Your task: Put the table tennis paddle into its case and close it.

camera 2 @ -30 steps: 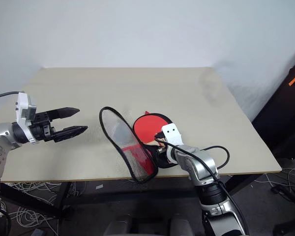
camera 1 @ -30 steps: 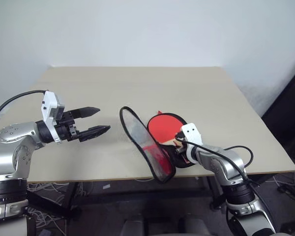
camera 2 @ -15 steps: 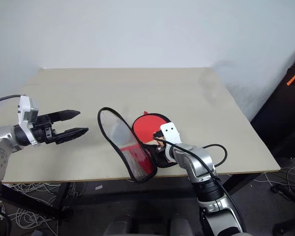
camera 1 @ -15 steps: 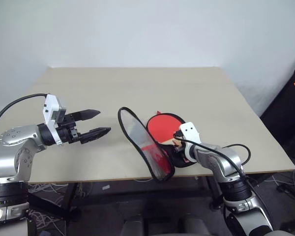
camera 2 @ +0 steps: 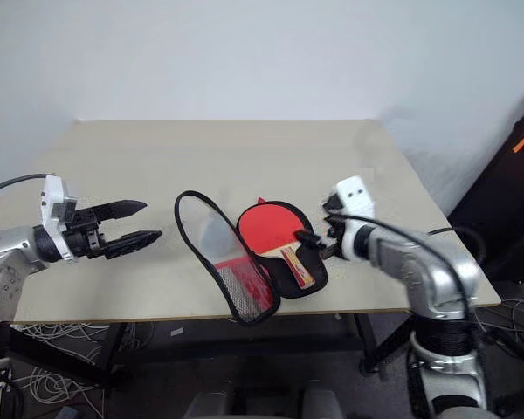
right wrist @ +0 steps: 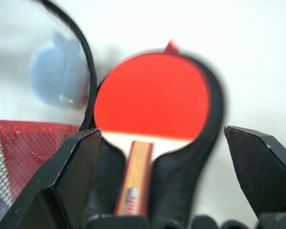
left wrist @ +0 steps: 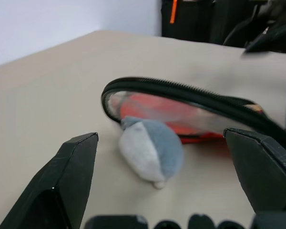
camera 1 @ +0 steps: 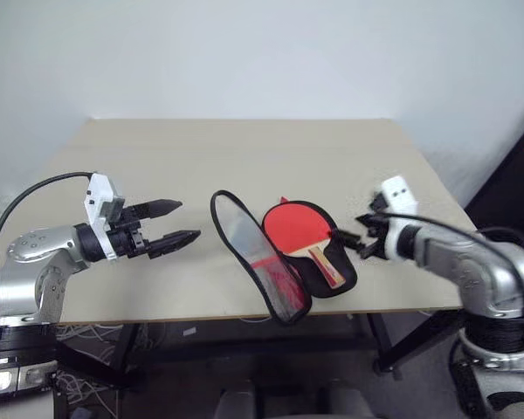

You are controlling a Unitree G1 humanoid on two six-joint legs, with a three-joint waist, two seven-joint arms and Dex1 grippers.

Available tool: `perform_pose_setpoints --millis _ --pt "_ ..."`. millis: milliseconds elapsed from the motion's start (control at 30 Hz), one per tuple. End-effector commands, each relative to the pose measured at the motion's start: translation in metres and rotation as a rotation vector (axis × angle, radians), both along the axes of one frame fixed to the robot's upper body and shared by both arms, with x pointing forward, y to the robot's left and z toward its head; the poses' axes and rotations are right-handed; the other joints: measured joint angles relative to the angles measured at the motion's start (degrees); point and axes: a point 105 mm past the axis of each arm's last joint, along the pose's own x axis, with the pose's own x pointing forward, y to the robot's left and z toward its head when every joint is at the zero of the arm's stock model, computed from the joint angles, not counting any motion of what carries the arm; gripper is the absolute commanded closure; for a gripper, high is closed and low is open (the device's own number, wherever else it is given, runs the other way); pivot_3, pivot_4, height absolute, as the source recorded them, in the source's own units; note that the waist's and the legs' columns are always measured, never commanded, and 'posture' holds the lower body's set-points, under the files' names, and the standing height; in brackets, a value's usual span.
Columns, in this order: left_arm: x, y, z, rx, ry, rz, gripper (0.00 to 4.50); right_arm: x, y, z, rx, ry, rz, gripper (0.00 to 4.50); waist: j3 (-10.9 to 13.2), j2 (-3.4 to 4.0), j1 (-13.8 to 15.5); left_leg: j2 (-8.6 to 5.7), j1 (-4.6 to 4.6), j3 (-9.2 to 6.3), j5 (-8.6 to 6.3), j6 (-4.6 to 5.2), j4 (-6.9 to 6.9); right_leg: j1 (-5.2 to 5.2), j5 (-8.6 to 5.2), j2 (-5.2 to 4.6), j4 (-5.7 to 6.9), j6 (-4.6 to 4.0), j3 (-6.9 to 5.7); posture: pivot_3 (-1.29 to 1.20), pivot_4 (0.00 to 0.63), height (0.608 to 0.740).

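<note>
Paddle (camera 1: 299, 229): lies face up in the lower half of the case (camera 1: 332, 272), just ahead of the right tool (camera 1: 363, 236), handle toward it.
Lid: case flap (camera 1: 244, 249) stands up, between paddle and left tool (camera 1: 176, 223).
Left tool: fingers spread, empty, apart from flap.
Right tool: fingers spread, empty, clear of handle.
Step, as judged: close the case. Push flap over paddle from the left tool's side; steady the base; check handle sits inside the zip line.
Count: one paddle, one case, one desk (camera 1: 244, 148), two tools.
</note>
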Motion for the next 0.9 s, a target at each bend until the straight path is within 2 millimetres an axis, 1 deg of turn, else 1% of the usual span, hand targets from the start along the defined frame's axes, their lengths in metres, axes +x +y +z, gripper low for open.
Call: perform_pose_setpoints --millis 33,133,233,267,333,400,467,533,600,667,800,900 --pt "0.009 -0.012 -0.002 0.053 -0.070 0.001 0.74 0.003 -0.025 0.032 -0.004 -0.109 0.009 0.00 0.00 0.00 0.10 -0.07 0.00 0.01 0.00 0.00 -0.04 0.02 -0.04 -0.07 -0.03 -0.06 0.00 0.00 0.000 0.740" --pt "0.008 -0.028 -0.007 0.036 -0.067 -0.027 1.79 0.008 -0.041 0.044 -0.050 -0.148 -0.006 0.00 -0.01 -0.02 0.04 -0.06 0.01 0.01 0.01 0.01 -0.01 0.03 -0.06 -0.05 -0.02 -0.12 0.02 0.00 0.000 0.740" --pt "0.007 -0.035 -0.010 0.021 -0.062 -0.040 2.81 0.009 -0.043 0.050 -0.055 -0.166 0.005 0.00 0.00 -0.01 -0.09 -0.01 0.03 0.02 0.01 0.01 -0.02 0.00 -0.05 0.02 0.01 -0.11 0.06 0.00 0.000 0.740" --pt "0.004 -0.042 -0.014 0.014 -0.048 -0.066 3.20 0.009 -0.044 0.053 -0.075 -0.174 0.011 0.00 0.00 0.00 -0.04 0.00 0.03 0.02 0.01 0.01 -0.03 -0.01 -0.02 0.03 0.02 -0.06 0.07 0.00 0.000 0.740" --pt "-0.005 -0.067 -0.019 -0.006 -0.042 -0.134 3.91 0.004 -0.038 0.063 -0.107 -0.203 0.060 0.00 0.00 0.02 0.04 -0.01 0.03 0.02 0.01 0.02 -0.02 0.00 0.02 0.02 0.01 -0.02 0.07 0.00 0.000 0.740" --pt "-0.013 -0.088 -0.018 -0.041 -0.025 -0.191 4.49 -0.002 -0.032 0.069 -0.120 -0.218 0.107 0.00 0.01 0.02 0.15 -0.08 0.01 0.06 -0.01 0.06 0.03 0.03 0.01 -0.06 -0.03 -0.03 0.13 0.00 0.000 0.740" --pt "-0.015 -0.106 -0.015 -0.070 -0.030 -0.226 4.49 -0.004 -0.031 0.069 -0.134 -0.219 0.128 0.00 -0.01 -0.02 0.22 -0.09 -0.07 -0.02 -0.01 0.08 0.11 0.05 0.01 -0.05 -0.03 -0.02 0.09 0.00 0.000 0.740" --pt "-0.012 -0.126 -0.013 -0.084 -0.037 -0.232 4.49 -0.005 -0.033 0.068 -0.154 -0.216 0.139 0.00 -0.01 -0.04 0.17 -0.08 -0.08 -0.04 -0.02 0.08 0.14 0.05 0.00 -0.03 -0.03 -0.01 0.08 0.00 0.000 0.740" --pt "-0.002 -0.143 -0.014 -0.055 -0.063 -0.199 4.49 -0.004 -0.035 0.067 -0.185 -0.216 0.147 0.00 -0.01 -0.04 0.17 -0.10 -0.09 -0.05 0.00 0.10 0.20 0.08 -0.01 -0.03 -0.01 0.02 0.08 0.00 0.000 0.740" --pt "0.004 -0.158 -0.012 -0.066 -0.061 -0.182 4.49 -0.005 -0.035 0.068 -0.193 -0.221 0.164 0.00 -0.01 -0.04 0.09 -0.11 -0.08 -0.06 0.00 0.11 0.20 0.09 -0.06 -0.02 -0.01 0.10 0.09 0.00 0.000 0.740" --pt "0.015 -0.182 -0.011 -0.091 -0.035 -0.142 4.49 -0.008 -0.033 0.068 -0.216 -0.224 0.217 0.00 -0.01 -0.02 0.07 -0.12 -0.07 -0.06 0.00 0.12 0.20 0.08 -0.08 0.01 0.00 0.18 0.13 0.00 0.000 0.740" --pt "0.015 -0.190 -0.014 -0.098 0.002 -0.132 4.49 -0.011 -0.031 0.066 -0.226 -0.225 0.263 0.00 -0.01 -0.02 0.04 -0.12 -0.04 -0.05 0.00 0.13 0.20 0.08 -0.09 0.02 0.00 0.19 0.17 0.00 0.000 0.740"
